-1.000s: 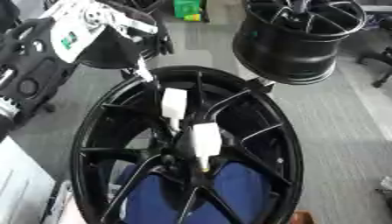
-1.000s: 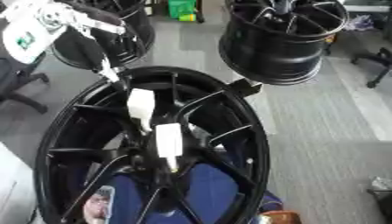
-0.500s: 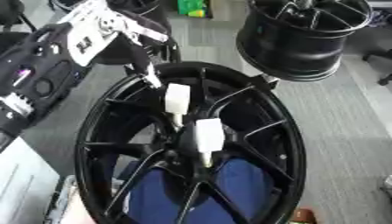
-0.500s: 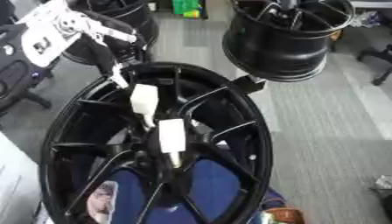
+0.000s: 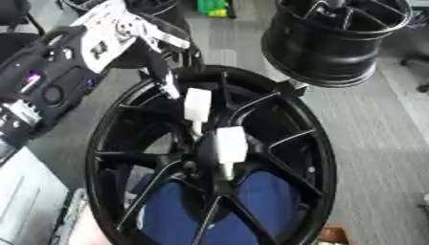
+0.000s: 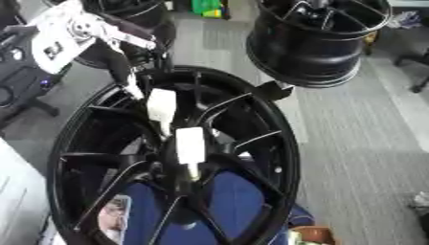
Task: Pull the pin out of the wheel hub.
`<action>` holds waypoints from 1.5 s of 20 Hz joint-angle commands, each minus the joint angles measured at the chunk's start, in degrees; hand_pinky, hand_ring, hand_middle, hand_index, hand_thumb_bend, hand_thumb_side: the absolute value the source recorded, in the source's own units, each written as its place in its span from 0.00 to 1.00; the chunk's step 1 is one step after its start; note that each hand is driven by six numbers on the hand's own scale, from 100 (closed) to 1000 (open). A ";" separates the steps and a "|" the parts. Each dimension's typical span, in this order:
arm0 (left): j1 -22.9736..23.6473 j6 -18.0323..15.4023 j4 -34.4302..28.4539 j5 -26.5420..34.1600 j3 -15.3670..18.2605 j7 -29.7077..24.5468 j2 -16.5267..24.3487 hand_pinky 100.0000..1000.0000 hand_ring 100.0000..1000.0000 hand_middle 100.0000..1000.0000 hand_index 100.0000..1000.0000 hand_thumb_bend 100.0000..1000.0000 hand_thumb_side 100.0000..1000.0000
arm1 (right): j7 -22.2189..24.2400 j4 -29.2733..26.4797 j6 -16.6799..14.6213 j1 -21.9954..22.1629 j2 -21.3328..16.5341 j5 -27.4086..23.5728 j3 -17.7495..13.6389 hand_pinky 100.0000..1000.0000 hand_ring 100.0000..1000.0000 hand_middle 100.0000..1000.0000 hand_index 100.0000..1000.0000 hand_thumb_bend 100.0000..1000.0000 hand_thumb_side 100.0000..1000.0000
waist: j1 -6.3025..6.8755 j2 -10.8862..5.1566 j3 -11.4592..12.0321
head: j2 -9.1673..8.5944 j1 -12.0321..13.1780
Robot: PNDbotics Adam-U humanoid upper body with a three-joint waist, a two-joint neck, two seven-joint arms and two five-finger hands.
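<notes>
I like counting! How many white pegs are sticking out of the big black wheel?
2. The upper white peg sits near the robot hand; the lower white peg is at the wheel's middle. Others may be hidden.

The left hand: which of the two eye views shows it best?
The left eye view: the left hand appears with much of its black forearm, fingers pointing down toward the wheel hub and its upper white pin. The right eye view shows the same hand, but the forearm is cut off at the edge.

I'm in a workshop-type space: grey carpet floor [image 5: 368, 143], spare black wheel rims [image 5: 335, 38] standing around, office chair base [image 6: 416, 72] at the edge.
</notes>
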 commanded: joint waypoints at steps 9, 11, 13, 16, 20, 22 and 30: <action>-3.05 -8.02 2.82 -0.79 -1.96 -2.62 1.61 0.80 0.81 0.75 0.87 0.66 0.41 | 0.69 -0.34 -0.43 0.10 -2.28 0.83 -1.08 0.87 0.73 0.71 0.84 0.00 0.00 | 0.26 -2.64 0.75 | 0.62 -0.65; -2.99 -8.19 2.85 0.07 -2.32 -2.62 1.55 0.80 0.80 0.75 0.87 0.67 0.46 | 0.94 -0.34 -0.47 0.12 -2.27 0.94 -1.12 0.87 0.73 0.71 0.84 0.00 0.00 | 0.21 -2.94 0.74 | 0.74 -0.63; -2.87 -8.24 2.44 1.23 -2.96 -2.62 1.61 0.80 0.80 0.75 0.87 0.67 0.48 | 1.11 -0.34 -0.47 0.21 -2.28 1.05 -1.23 0.87 0.73 0.71 0.84 0.00 0.00 | 0.17 -3.22 0.73 | 0.95 -0.68; -2.78 -7.50 1.68 3.20 -3.70 -2.62 1.64 0.80 0.80 0.75 0.86 0.68 0.53 | 1.32 -0.34 -0.54 0.16 -2.28 1.16 -1.34 0.87 0.73 0.71 0.84 0.00 0.00 | 0.12 -3.52 0.71 | 1.24 -0.62; -2.87 -5.61 -0.03 6.28 -4.82 -2.62 1.62 0.79 0.79 0.74 0.86 0.69 0.57 | 1.58 -0.34 -0.67 0.04 -2.24 1.28 -1.46 0.87 0.73 0.71 0.84 0.00 0.00 | 0.10 -3.90 0.69 | 1.64 -0.39; -2.96 -4.36 -1.07 7.71 -5.45 -2.62 1.66 0.79 0.79 0.73 0.85 0.70 0.58 | 1.66 -0.34 -0.72 -0.03 -2.17 1.29 -1.48 0.87 0.73 0.71 0.84 0.00 0.00 | 0.11 -4.08 0.68 | 1.80 -0.23; -2.56 -0.39 -4.45 11.95 -8.38 -2.62 1.83 0.79 0.79 0.74 0.85 0.69 0.60 | 2.04 -0.34 -1.05 -0.55 -1.93 1.54 -1.55 0.87 0.73 0.71 0.84 0.00 0.00 | 0.16 -4.45 0.50 | 1.86 0.44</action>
